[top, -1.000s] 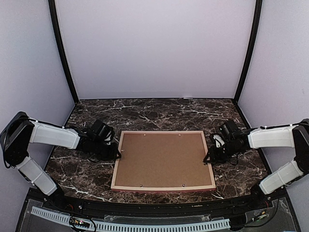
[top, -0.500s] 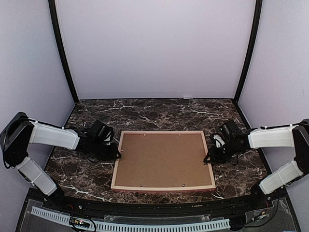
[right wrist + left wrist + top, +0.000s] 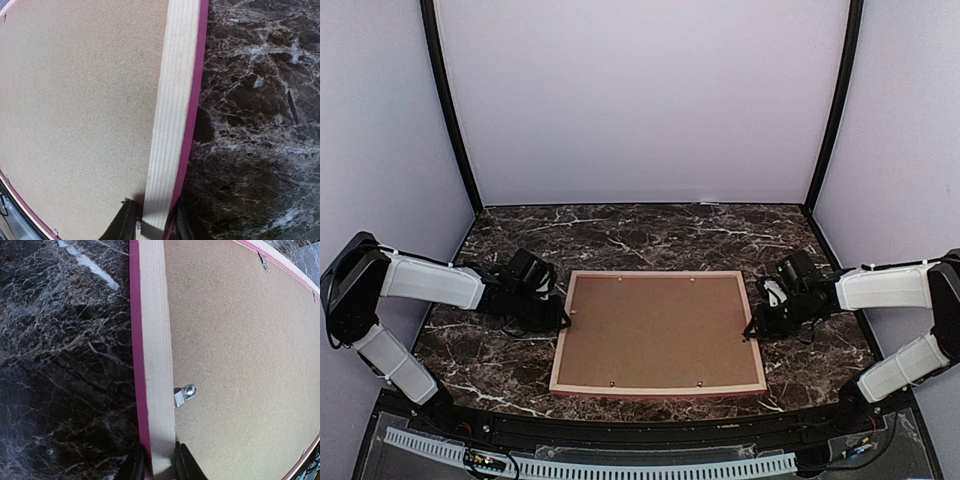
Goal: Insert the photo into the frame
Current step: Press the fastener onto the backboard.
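Pinkish wood frame (image 3: pixel 660 389), face down on the marble table (image 3: pixel 650 232), unmoved; brown backing board (image 3: pixel 660 330) fitted. Left gripper (image 3: pixel 560 318) clamps the left rail. Right gripper (image 3: pixel 752 328) has just narrowed to pinch the right rail. We see no photo and judge it hidden beneath.

We are noting a dark, white-veined marble tabletop (image 3: pixel 650 235). Behind the tabletop a plain lilac wall (image 3: pixel 640 100) is rising; side walls (image 3: pixel 370 120) are flanking it, black posts (image 3: pixel 448 110) standing at the tabletop's rear corners.
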Controlling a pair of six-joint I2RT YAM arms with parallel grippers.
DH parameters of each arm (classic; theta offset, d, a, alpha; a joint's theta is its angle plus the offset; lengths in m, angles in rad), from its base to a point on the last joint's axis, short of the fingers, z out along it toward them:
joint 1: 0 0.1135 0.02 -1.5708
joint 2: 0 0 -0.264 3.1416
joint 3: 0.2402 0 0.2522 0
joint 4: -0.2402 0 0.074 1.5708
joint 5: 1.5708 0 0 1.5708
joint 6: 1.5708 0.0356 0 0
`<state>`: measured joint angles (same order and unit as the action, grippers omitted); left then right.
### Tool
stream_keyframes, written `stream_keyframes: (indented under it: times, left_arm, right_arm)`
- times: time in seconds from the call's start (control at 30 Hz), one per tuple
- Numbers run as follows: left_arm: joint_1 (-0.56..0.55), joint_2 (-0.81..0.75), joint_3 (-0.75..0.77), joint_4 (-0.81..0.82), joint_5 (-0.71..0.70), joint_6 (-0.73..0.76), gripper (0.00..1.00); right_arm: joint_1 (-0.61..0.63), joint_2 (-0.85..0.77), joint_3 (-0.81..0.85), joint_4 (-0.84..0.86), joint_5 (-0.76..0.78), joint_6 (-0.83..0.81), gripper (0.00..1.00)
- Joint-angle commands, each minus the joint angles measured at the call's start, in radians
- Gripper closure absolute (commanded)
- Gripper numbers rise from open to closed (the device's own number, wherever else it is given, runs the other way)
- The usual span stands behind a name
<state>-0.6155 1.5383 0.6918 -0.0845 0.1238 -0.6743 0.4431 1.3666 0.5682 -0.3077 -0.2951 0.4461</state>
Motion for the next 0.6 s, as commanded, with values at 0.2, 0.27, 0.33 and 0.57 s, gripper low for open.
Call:
stream_keyframes:
  times: [0.2, 0.27, 0.33, 0.57]
  left_arm:
    - [-0.019, 0.007, -0.007, -0.053, 0.051, 0.003, 0.78]
    - [-0.019, 0.01, -0.002, -0.053, 0.054, 0.005, 0.78]
    - [-0.02, 0.012, 0.001, -0.051, 0.056, 0.004, 0.78]
    - [-0.02, 0.01, 0.001, -0.045, 0.061, 0.0, 0.78]
  right_arm:
    - [0.014, 0.001, -0.032, 0.01, -0.12, -0.003, 0.74]
    - [0.014, 0.007, -0.031, 0.012, -0.124, -0.006, 0.77]
    - [0.013, 0.011, -0.028, 0.013, -0.124, -0.009, 0.79]
    - [0.011, 0.03, -0.004, 0.028, -0.106, -0.01, 0.81]
